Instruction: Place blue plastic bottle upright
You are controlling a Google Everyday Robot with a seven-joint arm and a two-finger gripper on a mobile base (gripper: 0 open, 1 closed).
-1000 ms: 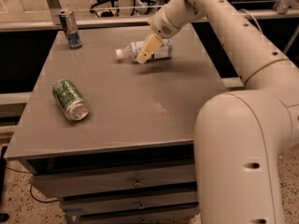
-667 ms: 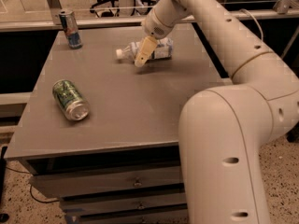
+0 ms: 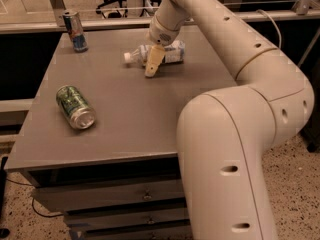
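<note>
- Nothing's finished yet: the blue plastic bottle lies on its side near the far edge of the bench.
- My pincer is down right against it, same far edge; can't tell if it's clamped or apart.
- Left to do: grip, tip up, stand it.

The bottle is lying on its side on the table, near the middle of the back edge, its cap pointing toward the left edge. The gripper is hanging just before the bottle, at its cap-side half. An upright can is standing at the back left corner. A tipped can is lying near the left edge, toward the front.
</note>
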